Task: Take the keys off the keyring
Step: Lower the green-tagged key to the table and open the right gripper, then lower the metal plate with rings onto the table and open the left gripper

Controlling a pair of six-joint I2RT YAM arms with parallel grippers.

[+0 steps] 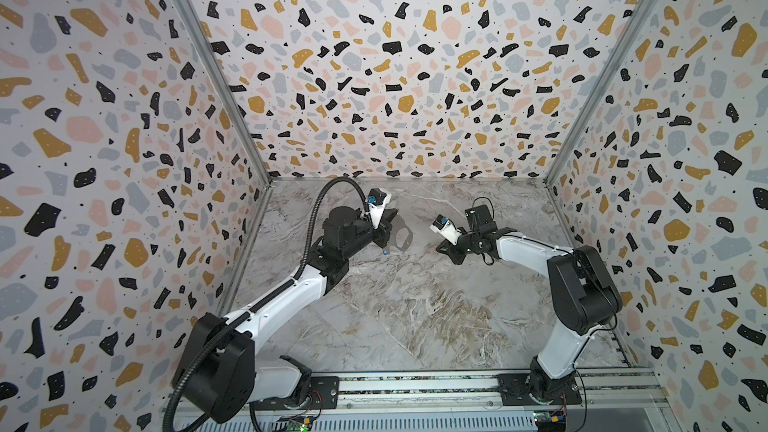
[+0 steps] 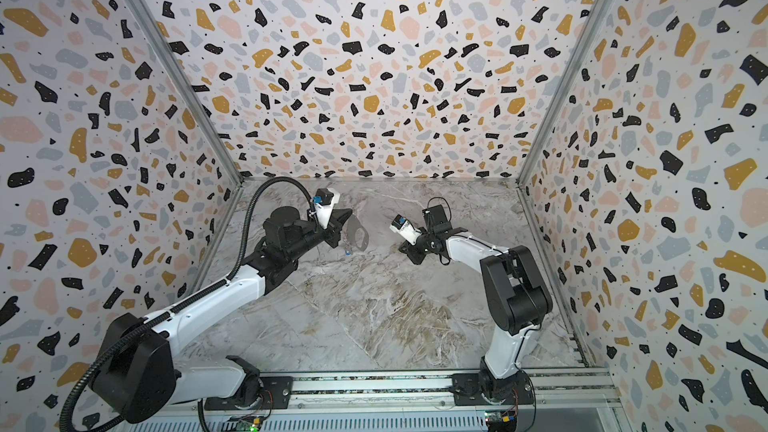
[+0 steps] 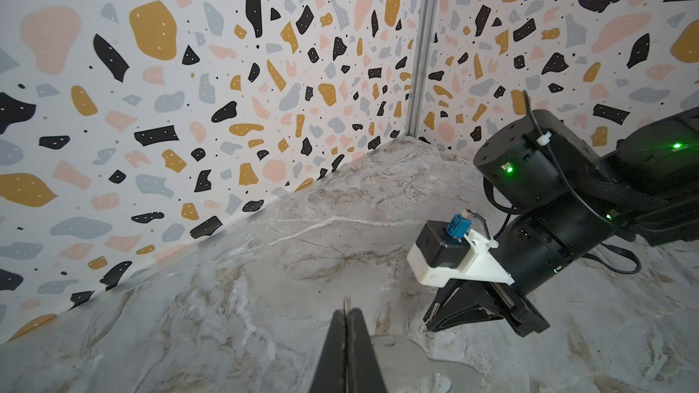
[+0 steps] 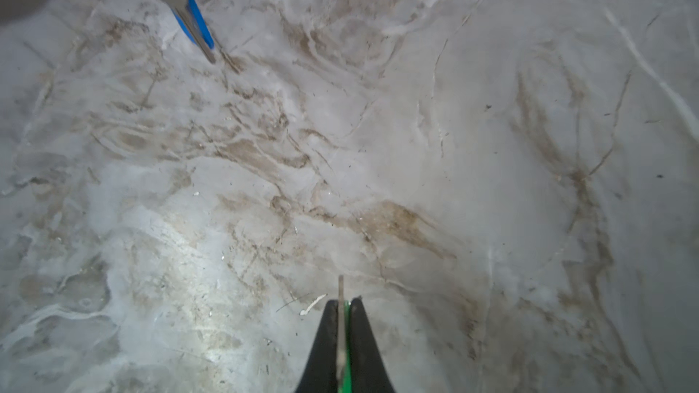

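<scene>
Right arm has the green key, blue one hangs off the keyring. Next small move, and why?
Probably lower the right gripper to the table and release the green key. It sits pinched in shut jaws, clear of the keyring held by the left gripper, so it is already off; the blue key hanging there needs free jaws.

left pincer (image 3: 346,313): jaws closed | right pincer (image 4: 342,304): jaws closed | tips apart, facing
</scene>
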